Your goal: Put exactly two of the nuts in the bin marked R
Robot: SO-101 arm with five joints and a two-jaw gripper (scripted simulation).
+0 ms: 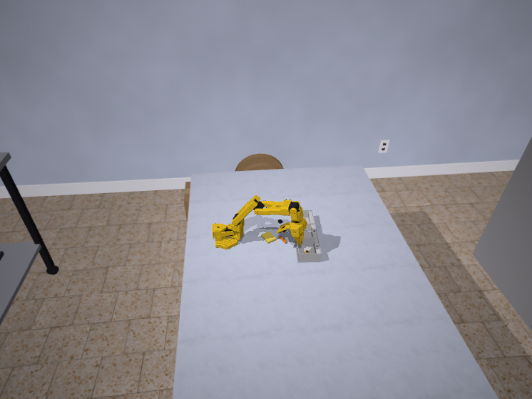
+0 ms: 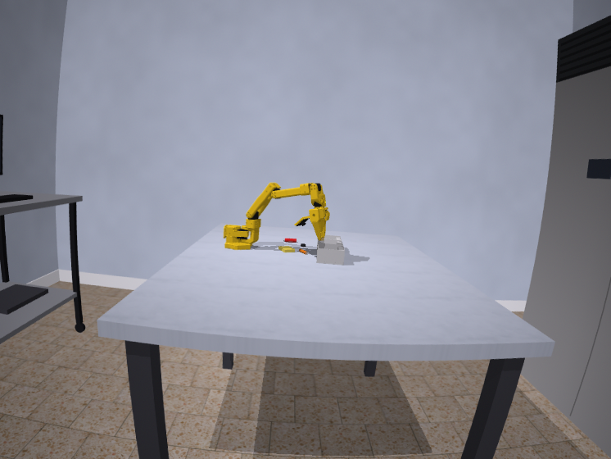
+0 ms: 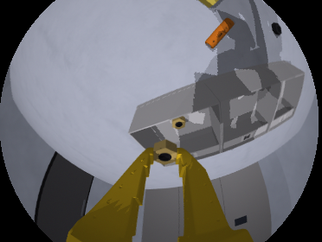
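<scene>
My gripper [image 3: 165, 158] [image 1: 298, 243] [image 2: 320, 237] is shut on a brass hex nut [image 3: 164, 152]. It holds the nut just above the near end compartment of a grey row of bins [image 3: 157, 112] [image 1: 307, 257] [image 2: 330, 256]. A second brass nut [image 3: 179, 124] [image 1: 307, 249] lies inside that end compartment. I cannot read the bin marks in any view.
A yellow block [image 1: 269, 236], an orange piece [image 3: 219, 33] [image 1: 283, 240] and a small black part [image 3: 276, 29] [image 1: 279, 221] lie on the table between the arm's base and the bins. A red piece [image 2: 290, 239] shows in the exterior view.
</scene>
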